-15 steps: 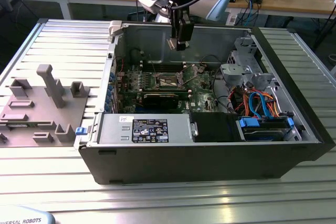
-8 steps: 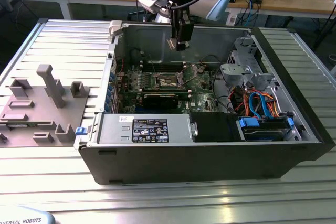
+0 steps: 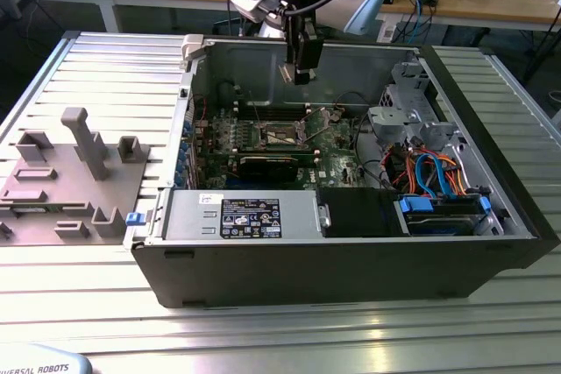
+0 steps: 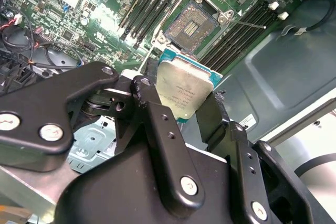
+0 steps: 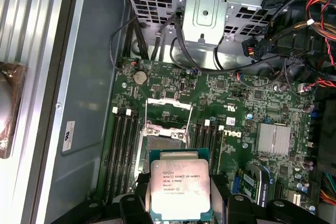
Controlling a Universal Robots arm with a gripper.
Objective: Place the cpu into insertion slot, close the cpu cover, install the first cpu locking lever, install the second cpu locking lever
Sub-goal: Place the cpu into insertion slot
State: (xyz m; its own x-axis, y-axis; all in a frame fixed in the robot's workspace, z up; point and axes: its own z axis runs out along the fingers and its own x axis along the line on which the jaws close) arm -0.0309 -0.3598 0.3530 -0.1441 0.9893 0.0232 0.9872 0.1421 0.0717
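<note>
My gripper [image 3: 302, 69] hangs inside the open computer case, above the green circuit board, and is shut on the cpu. The cpu [image 4: 184, 90] is a flat square chip with a silver-grey top, pinched at two opposite edges between the black fingers [image 4: 157, 124]. It also shows in the first wrist view as the cpu [image 5: 180, 184], held over the near edge of the insertion slot [image 5: 160, 142]. The insertion slot [image 4: 191, 23] lies open with its dark centre bare. The cpu cover [image 5: 167, 102] stands swung back beyond the slot. A thin metal lever [image 4: 252, 24] sticks out beside the slot.
Long black memory slots [image 5: 123, 150] flank the slot on both sides. A silver heat sink [image 5: 273, 139] sits on the board. A metal drive cage [image 3: 403, 107] with red, orange and blue cables fills the exterior view's right. A grey fixture [image 3: 79, 172] lies on the table at the left.
</note>
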